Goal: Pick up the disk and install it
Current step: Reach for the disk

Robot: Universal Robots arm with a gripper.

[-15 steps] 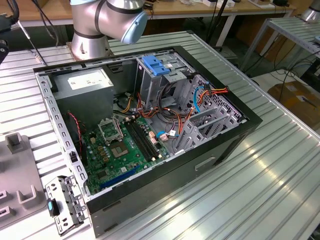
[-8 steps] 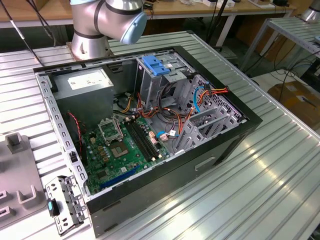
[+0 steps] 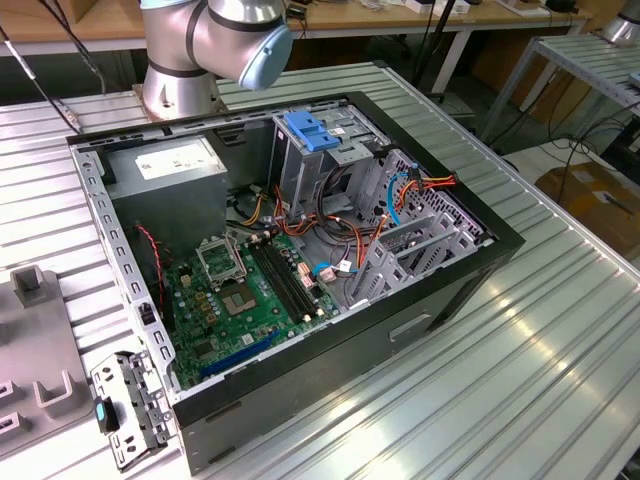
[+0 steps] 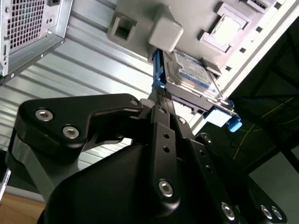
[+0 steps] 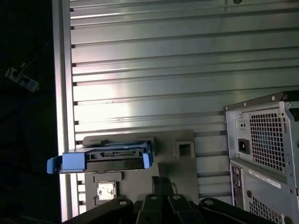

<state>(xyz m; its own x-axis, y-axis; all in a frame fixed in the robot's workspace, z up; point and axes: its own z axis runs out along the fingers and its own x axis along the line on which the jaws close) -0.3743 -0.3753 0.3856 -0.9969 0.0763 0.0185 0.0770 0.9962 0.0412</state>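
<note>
**While the disk (image 5: pixel 114 153) rests in its fixture (image 5: pixel 184 165): status of the gripper (image 5: pixel 162 180)**

As both wrist views show, the 2 black fingers (image 4: pixel 160 112) of the gripper are drawn together, with at most a thin slit between the pads. They clamp nothing.

1. Disk. The disk lies just beyond the fingertips and off to 1 flank of the jaws, near them; no contact can be seen. The second wrist view shows its silver body and its white label with a blue band. The first wrist view shows its dark connector edge. A blue bracket (image 5: pixel 74 161) runs along its edges, with 1 tab projecting at the end farthest from the jaws.

2. Fixture. The grey fixture carries the disk. It extends directly ahead of the jaws and rests on the ribbed metal table (image 5: pixel 163 70).

3. Computer case (image 5: pixel 264 140). The case stands on the same table, well apart on the flank of the jaws opposite the disk. Its perforated rear panel faces the first wrist view.

4. Exterior view. The case lies open. Inside are a green motherboard (image 3: pixel 250 290), a grey metal box (image 3: pixel 165 165) with a white sticker, and a light-blue latch plate (image 3: pixel 313 132) on top of the drive cage. The arm (image 3: pixel 215 35) rises from its base behind the case.
</note>
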